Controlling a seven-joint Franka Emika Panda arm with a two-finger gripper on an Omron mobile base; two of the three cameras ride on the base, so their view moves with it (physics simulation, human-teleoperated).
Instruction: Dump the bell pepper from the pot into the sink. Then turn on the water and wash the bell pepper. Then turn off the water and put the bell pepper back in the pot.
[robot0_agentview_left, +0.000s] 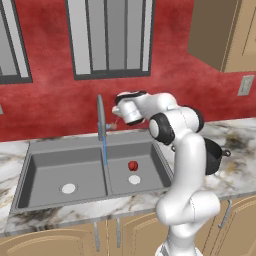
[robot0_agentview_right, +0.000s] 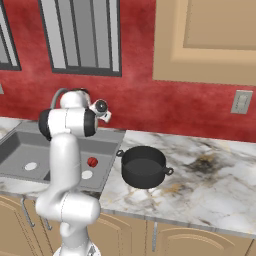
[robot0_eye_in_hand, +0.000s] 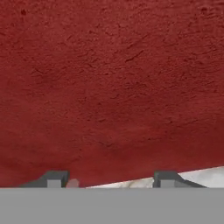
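- jaws stand apart, holding nothing, facing the red wall (robot0_eye_in_hand: 113, 87)
- water runs from the faucet (robot0_agentview_left: 101, 117)
- bell pepper (robot0_agentview_left: 132, 165) lies in the sink (robot0_agentview_left: 165, 165)'s right basin
- pot (robot0_agentview_right: 144, 166) sits on the desk (robot0_agentview_right: 210, 185), right of the sink

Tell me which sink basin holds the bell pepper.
The basin nearer the pot: the bell pepper lies beside its pale drain, while the other basin of the sink holds just its drain.

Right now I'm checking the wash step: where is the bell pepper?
The bell pepper lies in the right basin of the sink, just behind the round drain, right of the water stream.
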